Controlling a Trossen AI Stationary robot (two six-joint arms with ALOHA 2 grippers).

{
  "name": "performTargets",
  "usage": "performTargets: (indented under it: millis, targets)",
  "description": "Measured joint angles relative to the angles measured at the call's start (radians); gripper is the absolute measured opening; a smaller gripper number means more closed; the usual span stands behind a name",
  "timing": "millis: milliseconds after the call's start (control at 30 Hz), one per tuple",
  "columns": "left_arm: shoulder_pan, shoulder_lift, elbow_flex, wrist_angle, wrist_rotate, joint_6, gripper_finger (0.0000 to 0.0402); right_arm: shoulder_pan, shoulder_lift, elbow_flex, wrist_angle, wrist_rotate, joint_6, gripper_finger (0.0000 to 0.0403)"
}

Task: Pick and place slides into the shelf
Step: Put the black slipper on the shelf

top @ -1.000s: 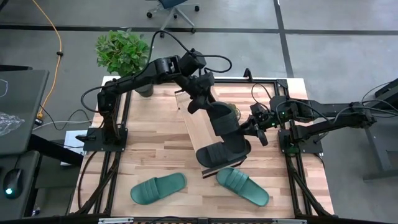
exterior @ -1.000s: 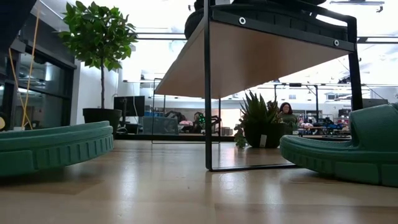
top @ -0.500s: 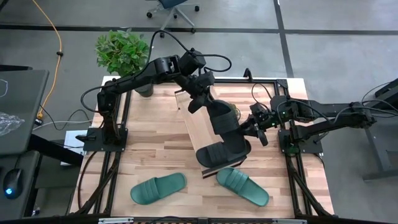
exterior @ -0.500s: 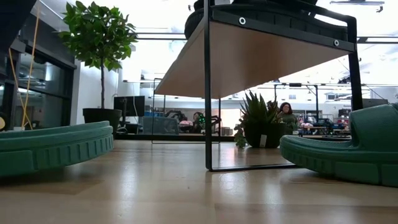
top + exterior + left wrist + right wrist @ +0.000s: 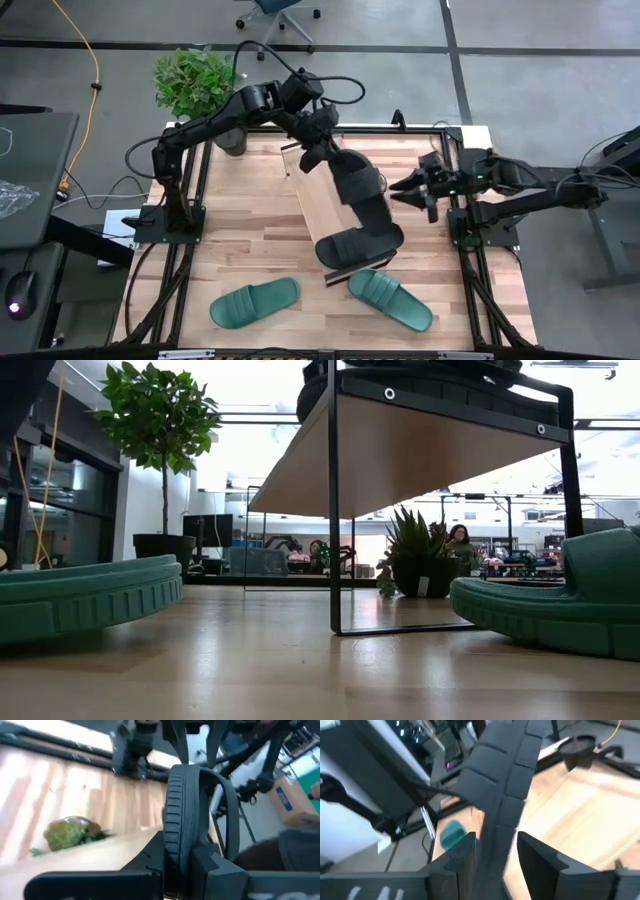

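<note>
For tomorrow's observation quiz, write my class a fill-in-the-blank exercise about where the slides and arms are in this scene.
1. The slide lying on the shelf is ____ in colour.
2. The number of teal slides on the tabletop is ____.
3. The end effector gripping a black slide belongs to the ____ arm.
4. The potted plant stands beside the table's ____ side.

Missing words: black; two; left; left

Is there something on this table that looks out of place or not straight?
Yes. The long light-wood plank shelf lies skewed on the butcher-block table, not parallel to its edges. One black rubber slide sandal is tilted, gripped by the left gripper. Two teal green slide sandals lie apart, pointing different ways.
</note>
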State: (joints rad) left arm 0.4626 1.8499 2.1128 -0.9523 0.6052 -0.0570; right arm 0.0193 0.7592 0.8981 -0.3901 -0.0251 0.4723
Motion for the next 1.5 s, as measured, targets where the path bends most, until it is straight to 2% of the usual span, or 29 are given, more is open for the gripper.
performTargets:
  millis: [200, 433, 633, 767, 1033, 1267, 1500]
  targets:
    - [0.031, -0.044, 0.001, -0.006, -0.071, -0.003, 0.0027, 0.000, -0.085, 0.000, -0.043, 0.085, 0.045, 0.0135]
    - [0.026, -0.092, 0.001, -0.143, -0.204, 0.004, 0.0027, 0.000, -0.146, 0.000, -0.091, 0.135, 0.070, 0.0135]
    - [0.008, -0.128, 0.000, -0.212, -0.400, 0.000, 0.0027, 0.000, -0.154, 0.000, -0.129, 0.141, 0.069, 0.0135]
    - [0.007, -0.180, 0.000, -0.213, -0.460, -0.027, 0.0027, 0.000, -0.151, 0.000, -0.157, 0.140, 0.069, 0.0136]
    - [0.006, -0.322, 0.001, -0.230, -0.661, -0.147, 0.0027, 0.000, -0.150, 0.000, -0.176, 0.140, 0.060, 0.0136]
    - [-0.084, -0.393, 0.001, -0.233, -0.786, -0.314, 0.0027, 0.000, -0.150, 0.000, -0.176, 0.140, 0.040, 0.0136]
    - [-0.243, -0.400, -0.005, -0.232, -0.899, -0.468, 0.0027, 0.000, -0.150, -0.001, -0.176, 0.139, 0.022, 0.0136]
